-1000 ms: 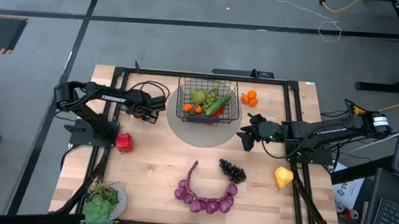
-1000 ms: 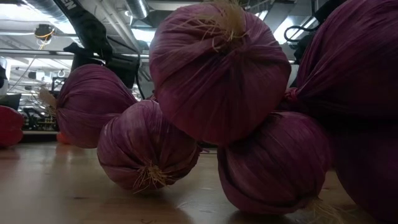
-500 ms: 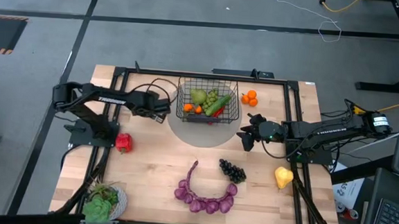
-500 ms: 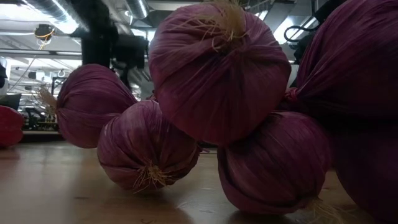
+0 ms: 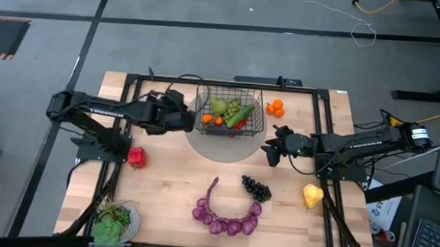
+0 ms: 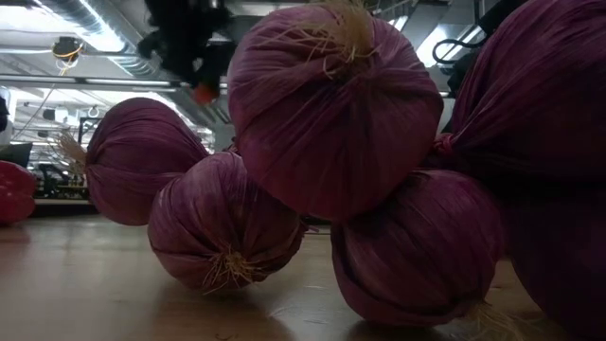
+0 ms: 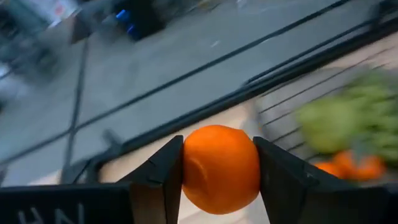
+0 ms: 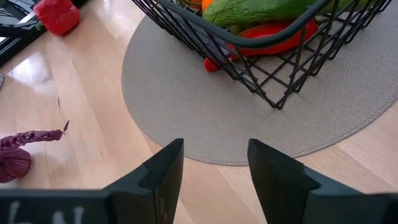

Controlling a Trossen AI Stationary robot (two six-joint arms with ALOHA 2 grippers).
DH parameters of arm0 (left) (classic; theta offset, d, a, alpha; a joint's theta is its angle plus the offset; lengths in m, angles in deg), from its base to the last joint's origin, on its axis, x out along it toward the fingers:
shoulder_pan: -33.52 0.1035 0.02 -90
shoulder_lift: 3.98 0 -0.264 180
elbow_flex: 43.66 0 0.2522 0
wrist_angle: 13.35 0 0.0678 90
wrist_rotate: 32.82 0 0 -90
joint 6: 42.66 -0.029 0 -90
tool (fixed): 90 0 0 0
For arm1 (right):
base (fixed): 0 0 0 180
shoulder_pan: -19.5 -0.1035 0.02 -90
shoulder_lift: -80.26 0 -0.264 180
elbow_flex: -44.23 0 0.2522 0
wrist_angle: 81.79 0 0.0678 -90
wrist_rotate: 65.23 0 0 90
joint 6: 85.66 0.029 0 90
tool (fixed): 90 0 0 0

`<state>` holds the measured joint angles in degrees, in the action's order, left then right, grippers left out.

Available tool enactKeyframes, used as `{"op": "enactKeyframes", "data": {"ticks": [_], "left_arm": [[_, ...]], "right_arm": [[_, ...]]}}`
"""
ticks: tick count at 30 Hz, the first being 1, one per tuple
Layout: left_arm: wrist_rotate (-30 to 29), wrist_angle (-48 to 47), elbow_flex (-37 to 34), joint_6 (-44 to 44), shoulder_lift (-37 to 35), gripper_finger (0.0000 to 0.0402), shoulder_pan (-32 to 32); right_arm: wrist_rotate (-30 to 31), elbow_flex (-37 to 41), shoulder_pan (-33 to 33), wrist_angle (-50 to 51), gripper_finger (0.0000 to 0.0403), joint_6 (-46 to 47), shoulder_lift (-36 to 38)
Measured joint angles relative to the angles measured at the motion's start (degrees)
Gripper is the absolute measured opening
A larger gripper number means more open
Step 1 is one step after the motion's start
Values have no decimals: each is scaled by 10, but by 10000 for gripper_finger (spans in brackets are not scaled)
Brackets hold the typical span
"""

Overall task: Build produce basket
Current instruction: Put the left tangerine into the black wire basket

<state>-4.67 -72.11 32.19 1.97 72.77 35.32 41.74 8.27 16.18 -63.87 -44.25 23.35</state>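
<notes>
Fingers (image 7: 163,180) of the left gripper (image 7: 221,171) grip an orange (image 7: 221,167) beside the basket (image 5: 208,107). Right gripper (image 8: 214,165) waits near the basket, fingers slightly apart, holding nothing.

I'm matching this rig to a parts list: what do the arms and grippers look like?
Both arms are dark and jointed with black cables looped alongside; the left arm carries white lettering. Each gripper, left gripper and right gripper, has two flat dark fingers.
</notes>
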Motion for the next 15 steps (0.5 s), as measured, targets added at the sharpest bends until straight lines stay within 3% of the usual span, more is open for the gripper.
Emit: {"op": "enactKeyframes", "data": {"ticks": [3, 8, 12, 15], "left_arm": [[21, 109, 8, -125, 0, 154, -6], [179, 294, 8, -301, 0, 154, 31], [288, 369, 8, -360, 4, 154, 75], [299, 380, 8, -362, 5, 158, 96]], "right_arm": [[2, 0, 0, 0, 181, 0, 0], [15, 0, 0, 0, 181, -1, 0], [15, 0, 0, 0, 181, -1, 0], [15, 0, 0, 0, 181, -1, 0]]}}
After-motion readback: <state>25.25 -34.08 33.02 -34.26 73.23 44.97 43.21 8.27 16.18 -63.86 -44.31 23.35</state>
